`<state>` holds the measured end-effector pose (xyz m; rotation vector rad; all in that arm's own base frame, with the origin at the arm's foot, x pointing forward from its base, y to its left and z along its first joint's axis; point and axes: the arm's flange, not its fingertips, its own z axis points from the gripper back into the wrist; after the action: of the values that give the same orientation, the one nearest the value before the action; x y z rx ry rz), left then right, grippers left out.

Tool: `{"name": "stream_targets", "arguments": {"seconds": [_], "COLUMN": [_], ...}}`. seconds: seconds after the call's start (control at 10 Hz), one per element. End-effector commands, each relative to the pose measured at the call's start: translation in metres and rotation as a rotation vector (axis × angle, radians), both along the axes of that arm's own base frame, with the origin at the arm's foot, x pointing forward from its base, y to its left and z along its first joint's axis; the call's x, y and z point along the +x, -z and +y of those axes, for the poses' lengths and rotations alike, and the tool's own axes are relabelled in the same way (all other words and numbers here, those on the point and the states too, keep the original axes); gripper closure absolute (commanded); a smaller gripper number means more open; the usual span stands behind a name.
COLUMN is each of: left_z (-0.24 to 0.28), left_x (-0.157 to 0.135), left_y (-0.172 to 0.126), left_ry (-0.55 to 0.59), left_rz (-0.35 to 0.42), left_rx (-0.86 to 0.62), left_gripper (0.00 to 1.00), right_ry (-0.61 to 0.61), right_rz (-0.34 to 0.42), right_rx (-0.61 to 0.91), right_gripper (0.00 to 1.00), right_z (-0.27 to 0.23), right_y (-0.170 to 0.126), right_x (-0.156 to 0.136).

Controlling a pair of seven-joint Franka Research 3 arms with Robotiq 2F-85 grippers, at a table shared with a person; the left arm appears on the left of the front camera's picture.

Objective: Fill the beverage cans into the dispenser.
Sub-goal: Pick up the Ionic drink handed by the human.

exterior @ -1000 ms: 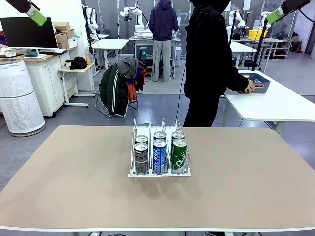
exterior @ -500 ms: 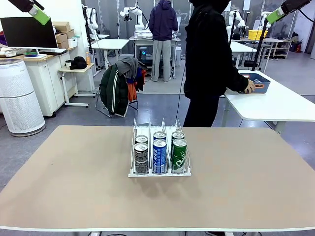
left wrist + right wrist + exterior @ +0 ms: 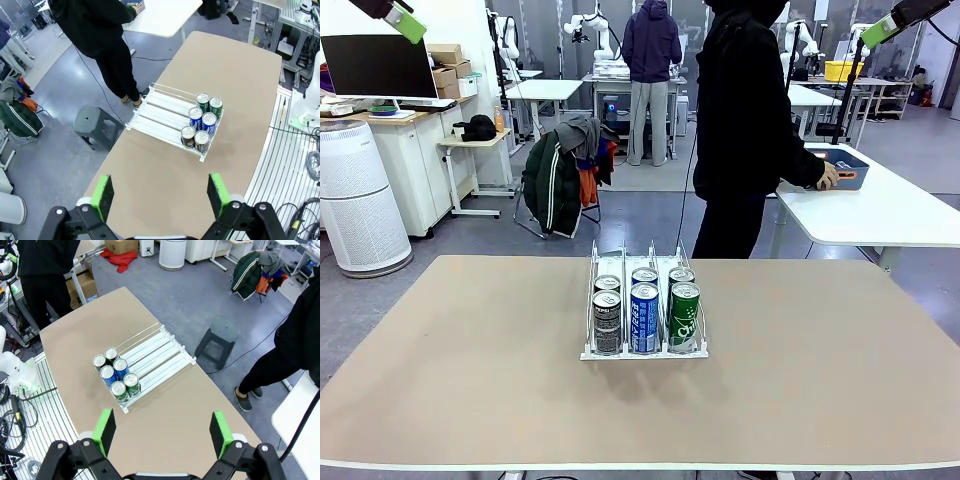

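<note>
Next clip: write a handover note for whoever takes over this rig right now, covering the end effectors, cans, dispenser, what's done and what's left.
Left end effector: open, empty, high above the table.
Right end effector: open, empty, also high.
Clear-and-white three-lane dispenser: mid-table. At its robot-side end, one pair of slim metal cans per lane: dark patterned cans, blue-and-white cans, green cans.
Person's hand: on a blue plastic bin at the white side table.
Done: six cans loaded.
Left: the far part of every lane is free; whether more cans are coming cannot be told.
</note>
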<state>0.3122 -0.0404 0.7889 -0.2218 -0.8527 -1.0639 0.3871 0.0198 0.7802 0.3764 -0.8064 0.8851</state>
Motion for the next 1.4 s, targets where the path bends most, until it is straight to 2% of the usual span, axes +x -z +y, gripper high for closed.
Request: {"name": "stream_targets", "arguments": {"seconds": [0.0, 0.4, 1.0, 1.3], "left_z": [0.001, 0.001, 0.001, 0.001], "left_x": [0.000, 0.000, 0.000, 0.000], "left_y": [-0.001, -0.001, -0.001, -0.001], "left_ry": [-0.004, -0.004, -0.004, -0.004], "left_rz": [-0.001, -0.001, -0.001, -0.001], "left_rx": [-0.007, -0.007, -0.007, -0.007], "left_gripper": [0.00, 0.00, 0.00, 0.00], "right_ry": [-0.016, 0.113, 0.108, 0.085], "right_rz": [0.011, -0.031, -0.002, 0.023], "right_rx": [0.016, 0.061, 0.018, -0.007], "right_gripper": [0.00, 0.00, 0.00, 0.00], "right_z": [0.000, 0.005, 0.003, 0.005], "right_y": [0.002, 0.001, 0.001, 0.002], "right_x": [-0.003, -0.004, -0.017, -0.014]}}
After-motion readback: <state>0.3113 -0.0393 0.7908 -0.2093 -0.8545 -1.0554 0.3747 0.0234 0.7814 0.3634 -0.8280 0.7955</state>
